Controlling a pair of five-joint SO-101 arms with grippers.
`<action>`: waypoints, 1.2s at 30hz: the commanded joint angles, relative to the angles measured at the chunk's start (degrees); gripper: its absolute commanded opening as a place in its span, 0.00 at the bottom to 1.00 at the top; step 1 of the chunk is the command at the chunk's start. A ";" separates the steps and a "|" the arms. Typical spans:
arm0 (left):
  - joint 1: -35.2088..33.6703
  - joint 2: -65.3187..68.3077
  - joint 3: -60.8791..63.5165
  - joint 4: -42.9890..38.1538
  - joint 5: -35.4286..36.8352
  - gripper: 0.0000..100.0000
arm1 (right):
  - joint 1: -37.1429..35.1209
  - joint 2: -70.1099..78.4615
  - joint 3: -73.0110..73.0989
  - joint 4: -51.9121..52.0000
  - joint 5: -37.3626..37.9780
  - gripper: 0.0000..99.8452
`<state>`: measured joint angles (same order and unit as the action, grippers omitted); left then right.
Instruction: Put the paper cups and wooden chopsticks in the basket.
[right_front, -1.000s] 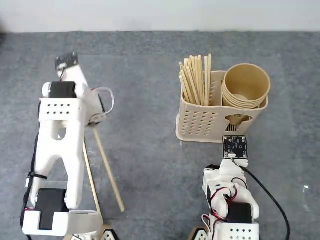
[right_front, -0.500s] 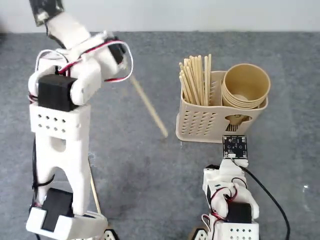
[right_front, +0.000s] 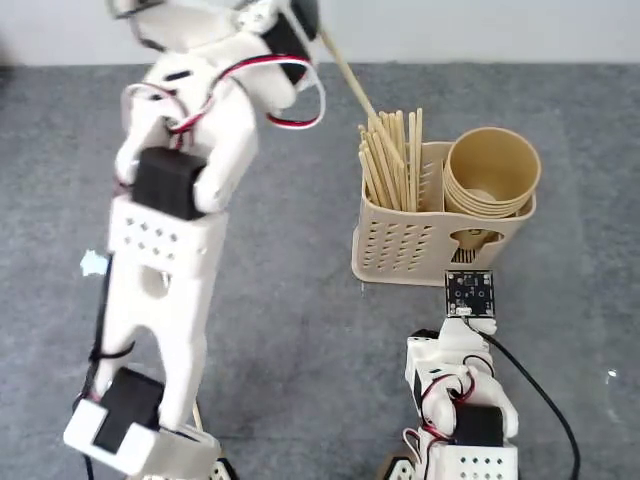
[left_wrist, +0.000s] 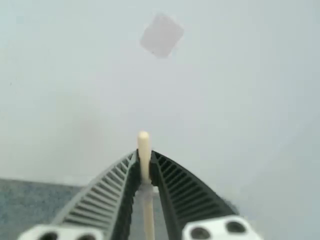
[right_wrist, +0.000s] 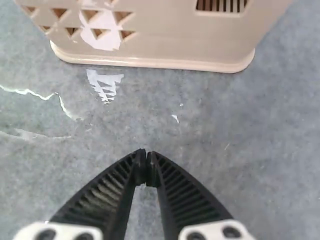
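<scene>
My left gripper (left_wrist: 143, 156) is raised high near the back wall and is shut on a wooden chopstick (left_wrist: 144, 145). In the high view this chopstick (right_front: 350, 75) slants down from the left gripper (right_front: 305, 20) towards the beige basket (right_front: 405, 245), its lower end just above the bundle of chopsticks (right_front: 390, 155) standing in the basket's left compartment. A stack of paper cups (right_front: 492, 170) sits in the right compartment. My right gripper (right_wrist: 146, 156) is shut on nothing, low over the mat, a short way in front of the basket wall (right_wrist: 160, 35).
A grey mat (right_front: 290, 330) covers the table. The right arm (right_front: 460, 390) rests at the front, below the basket. A short piece of another chopstick (right_front: 197, 413) shows by the left arm's base. Small white scraps (right_wrist: 105, 82) lie on the mat near the basket.
The left arm lifted one chopstick off the mat, then swung it up and to the right until its lower end is over the basket. The right arm has not moved.
</scene>
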<state>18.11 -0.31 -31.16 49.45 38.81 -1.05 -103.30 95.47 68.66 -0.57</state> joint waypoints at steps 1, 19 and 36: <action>0.62 0.79 2.07 -3.60 -2.73 0.01 | 0.92 -0.48 0.97 0.04 -0.35 0.01; 2.37 -8.79 5.93 16.26 -6.68 0.24 | 3.47 -0.66 0.97 -1.27 -0.35 0.01; -30.33 -12.40 18.68 50.55 -21.98 0.24 | 3.47 -0.66 0.97 -1.01 -0.35 0.01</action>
<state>-7.21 -10.15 -18.07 98.42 20.26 1.67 -103.30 95.47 68.31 -0.57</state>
